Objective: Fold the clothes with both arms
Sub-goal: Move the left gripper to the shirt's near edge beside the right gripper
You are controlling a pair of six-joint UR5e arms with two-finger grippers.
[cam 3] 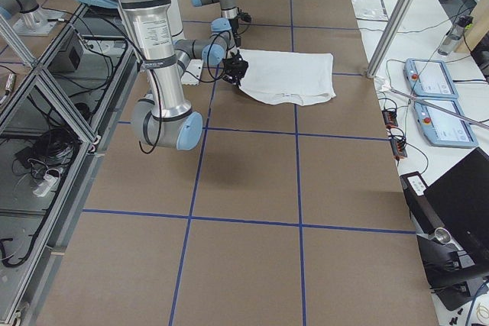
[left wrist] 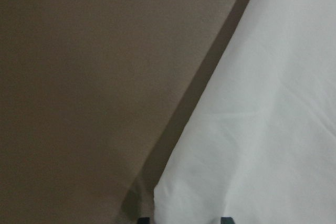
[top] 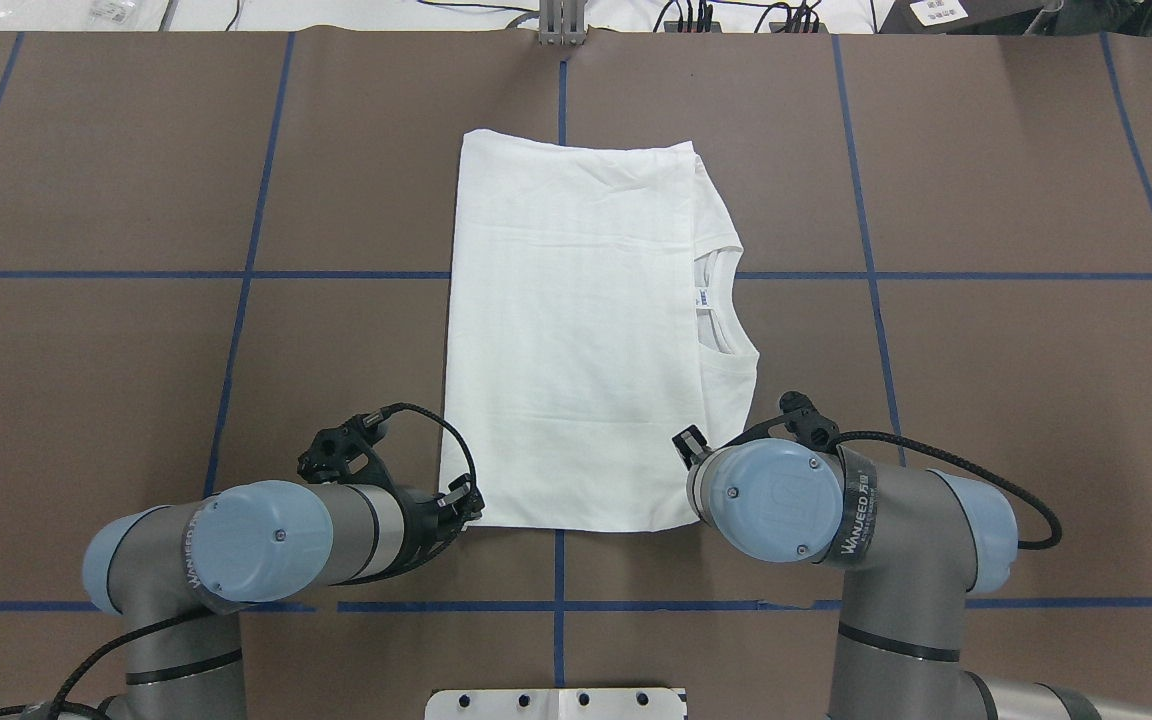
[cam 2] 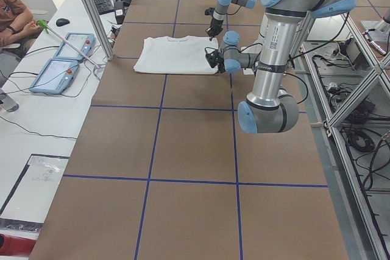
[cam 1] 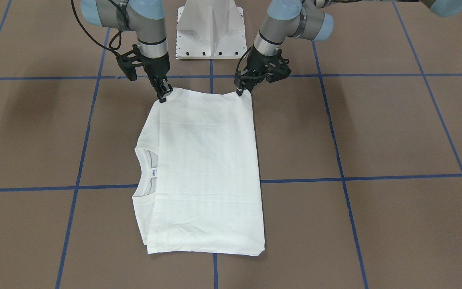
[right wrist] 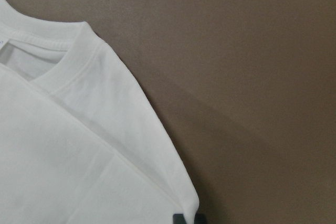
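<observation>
The white T-shirt (cam 1: 207,168) (top: 576,330) lies folded into a rectangle on the brown table, its ribbed collar (cam 1: 144,172) (top: 721,300) and neck label facing the robot's right. Both grippers are at the corners of the edge nearest the robot. My left gripper (cam 1: 240,93) (top: 468,503) is at the left corner. In the left wrist view its fingertips stand apart, open, with the cloth corner (left wrist: 262,129) between them. My right gripper (cam 1: 163,97) (right wrist: 188,219) is shut on the right corner of the shirt (right wrist: 79,156). In the overhead view it is hidden under its own wrist.
The white pedestal base (cam 1: 210,30) (top: 556,703) stands just behind the grippers. Blue tape lines (cam 1: 78,176) grid the table. Beyond the far edge, control pendants (cam 2: 64,59) (cam 3: 439,101) lie on a side bench, and a seated person's arm (cam 2: 15,22) shows there.
</observation>
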